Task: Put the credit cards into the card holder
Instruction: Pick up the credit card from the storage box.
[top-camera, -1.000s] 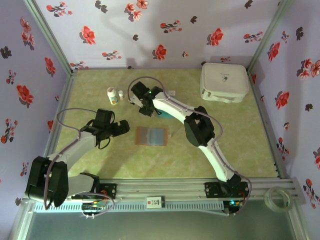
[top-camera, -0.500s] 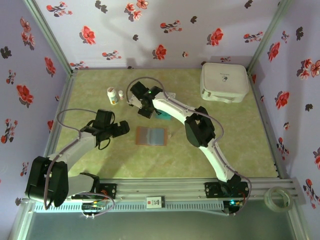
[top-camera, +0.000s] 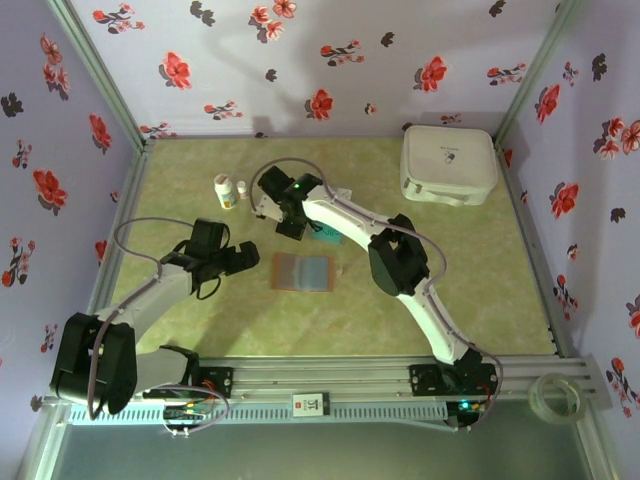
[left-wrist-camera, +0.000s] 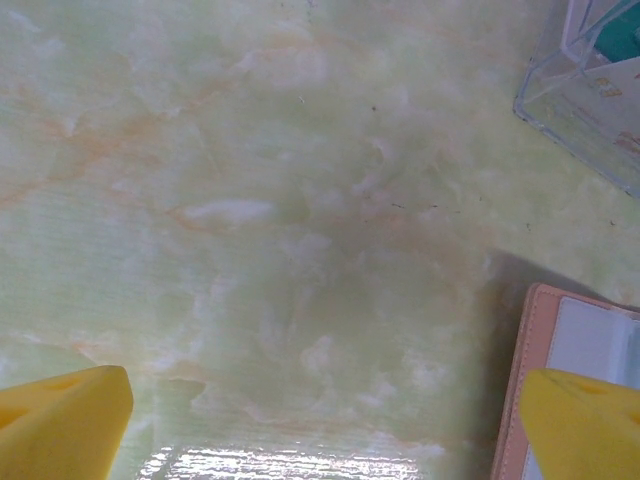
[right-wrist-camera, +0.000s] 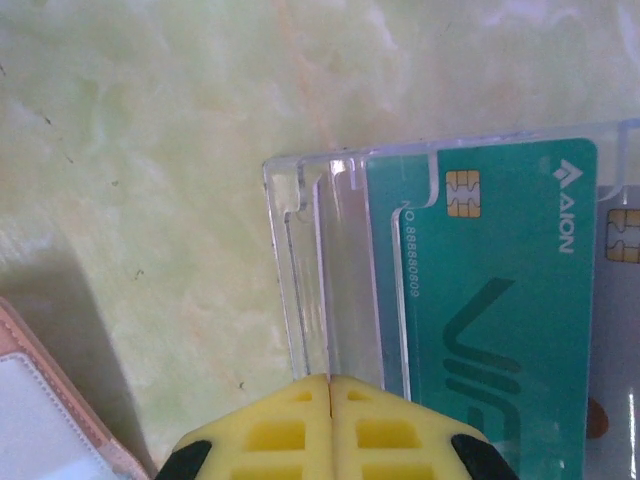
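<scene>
Cards (right-wrist-camera: 500, 300) like these are thin, flat and light. They are stiff but can bend a little. They are smooth too, so they can slip. I think the best way to take one is by a free edge, with one finger on each flat side, and to pinch softly.

The cards sit in the slots of a clear tray (right-wrist-camera: 300, 240) on the counter (top-camera: 480, 270). A teal one is easy to see. A pale one lies next to it, cut off at the side of the right wrist view. The card holder (top-camera: 302, 272) lies flat on the counter just in front of the tray. It has a brownish-pink rim and a pale middle.

The right fingers (right-wrist-camera: 280, 435) are pressed tight together, right at the near edge of the tray. I see no card between them. The left fingers (left-wrist-camera: 60, 425) are spread wide, low over bare counter, just beside the card holder.

Some things are hard to make out. From above, the right arm covers most of the tray, so I cannot count the cards. I cannot tell if the right fingers touch the tray. The card holder's pockets are too blurry to see.
</scene>
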